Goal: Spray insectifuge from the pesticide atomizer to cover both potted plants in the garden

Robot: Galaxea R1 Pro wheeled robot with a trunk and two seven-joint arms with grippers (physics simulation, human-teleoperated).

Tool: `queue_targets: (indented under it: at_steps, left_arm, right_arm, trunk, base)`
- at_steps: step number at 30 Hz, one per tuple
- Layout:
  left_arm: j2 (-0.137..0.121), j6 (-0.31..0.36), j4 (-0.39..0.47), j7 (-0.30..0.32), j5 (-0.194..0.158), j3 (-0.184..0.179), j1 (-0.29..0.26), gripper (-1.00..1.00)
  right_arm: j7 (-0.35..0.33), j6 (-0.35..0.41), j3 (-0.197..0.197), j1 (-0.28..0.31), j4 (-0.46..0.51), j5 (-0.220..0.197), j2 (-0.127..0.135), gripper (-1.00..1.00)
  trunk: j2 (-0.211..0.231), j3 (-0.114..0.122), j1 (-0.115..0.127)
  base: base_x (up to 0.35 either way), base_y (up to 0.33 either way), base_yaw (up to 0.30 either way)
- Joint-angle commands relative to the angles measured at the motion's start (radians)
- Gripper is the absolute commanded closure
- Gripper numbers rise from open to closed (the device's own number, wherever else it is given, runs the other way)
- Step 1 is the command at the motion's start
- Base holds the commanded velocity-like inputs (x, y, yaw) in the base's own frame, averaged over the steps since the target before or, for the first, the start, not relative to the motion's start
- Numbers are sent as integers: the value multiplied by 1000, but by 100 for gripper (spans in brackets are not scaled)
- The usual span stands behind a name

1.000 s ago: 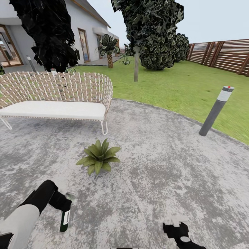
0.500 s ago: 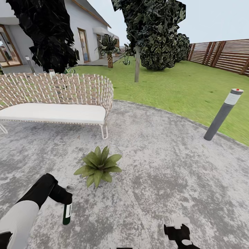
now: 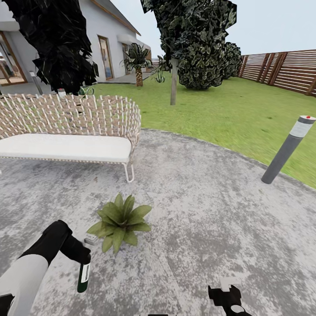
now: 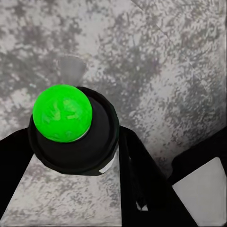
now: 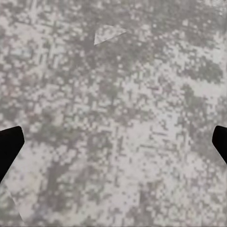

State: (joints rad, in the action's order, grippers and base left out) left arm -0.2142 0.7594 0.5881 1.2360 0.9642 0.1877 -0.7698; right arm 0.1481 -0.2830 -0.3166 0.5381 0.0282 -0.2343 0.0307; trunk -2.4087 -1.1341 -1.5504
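On the mottled paved patio [image 3: 210,210], my left gripper [image 3: 81,259] pinches the pesticide atomizer [image 3: 83,275], a slim dark bottle with a white label, which hangs upright below my fingers, clear of the ground and just beside the broad-leaved potted plant [image 3: 118,219]. In the left wrist view its top [image 4: 62,112] reads bright green. I judge it light, rigid and smooth, so a firm hold high on the neck should stop it slipping or swinging. My right gripper [image 3: 228,298] hovers low with fingers [image 5: 9,149] spread wide over bare paving. A wicker bench [image 3: 70,127] stands beyond the plant.
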Motion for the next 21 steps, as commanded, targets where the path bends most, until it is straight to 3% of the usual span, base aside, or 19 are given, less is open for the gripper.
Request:
queue_targets:
  at_steps: [1,4,6,9,15,21]
  left_arm:
    - [1,5,5,47,43,5,-1,100]
    - [1,3,53,131,128,6,-10,100]
    - [1,3,64,168,149,5,-10,100]
    - [1,3,85,206,165,5,-11,100]
    - [1,3,93,210,187,4,-5,100]
    - [1,2,93,207,205,3,2,100]
  right_arm:
    - [2,-2,-9,0,0,-8,0,-100]
    - [2,-2,-9,-1,0,-8,0,-100]
    - [2,-2,-9,-1,0,-8,0,-100]
    - [2,-2,-9,-1,-1,-8,1,-100]
    - [2,-2,-9,-1,-1,-7,2,-100]
    - [2,-2,-9,-2,-1,-7,2,-100]
  trunk:
    - [0,-1,0]
    - [0,-1,0]
    - [0,-1,0]
    - [0,-1,0]
    - [0,-1,0]
    - [0,-1,0]
  base:
    - [9,0,0]
    - [3,0,0]
    - [9,0,0]
    - [191,110,0]
    - [210,253,0]
    - [34,295,0]
